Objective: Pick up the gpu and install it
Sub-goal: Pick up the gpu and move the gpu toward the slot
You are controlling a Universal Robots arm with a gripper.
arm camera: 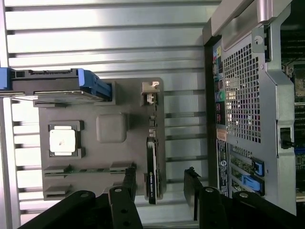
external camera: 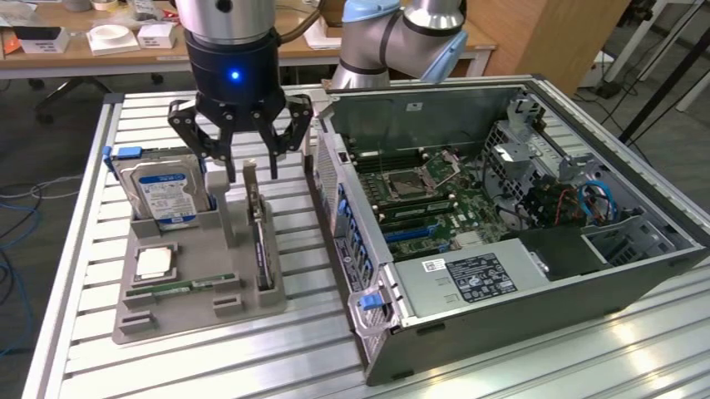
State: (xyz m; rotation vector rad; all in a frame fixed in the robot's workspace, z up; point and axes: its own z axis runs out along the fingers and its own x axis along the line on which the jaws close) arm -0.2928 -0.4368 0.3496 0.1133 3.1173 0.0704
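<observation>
Black gripper (external camera: 246,154) hangs just above the gpu (external camera: 258,241), fingers spread wide, nothing held. Slim dark card stands on edge in a slot of the matte grey tray (external camera: 189,320). Silver bracket looks to be at the far end, partly hidden. Ribbed aluminium table (external camera: 621,353) underneath.

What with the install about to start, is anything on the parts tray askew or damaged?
Nothing stands out: the gpu stands on edge in its tray slot, the hard drive upright in its own, open fingers above.
</observation>
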